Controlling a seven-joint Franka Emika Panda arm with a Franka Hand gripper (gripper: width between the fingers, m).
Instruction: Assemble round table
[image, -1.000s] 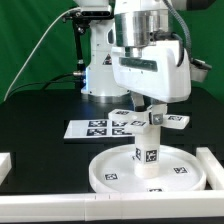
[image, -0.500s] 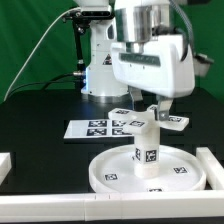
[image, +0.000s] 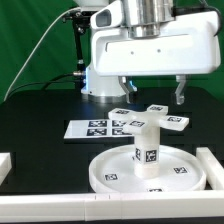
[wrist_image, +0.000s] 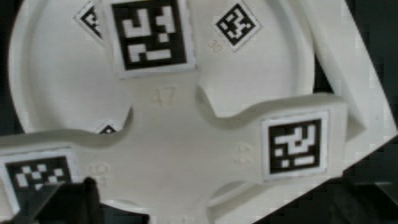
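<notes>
The round rimmed disc (image: 110, 172) lies flat on the black table near the front. The short cylindrical leg (image: 148, 152) stands upright on its hub. The cross-shaped base (image: 160, 118) rests on top of the leg, its tagged arms reaching out to all sides. My gripper (image: 152, 92) hangs just above the base, jaws spread wide and empty, with one finger (image: 180, 92) on each side. In the wrist view the cross base (wrist_image: 214, 130) fills the middle, over the disc (wrist_image: 71, 60), and my gripper (wrist_image: 205, 205) stands clear of it.
The marker board (image: 95, 128) lies behind the disc. White straight rails sit at the exterior view's left edge (image: 6, 163) and right edge (image: 212, 165). The arm's white pedestal (image: 100, 75) stands at the back, before a green curtain.
My gripper has opened, let go of the cross base and risen. The base stays on top of the leg.
</notes>
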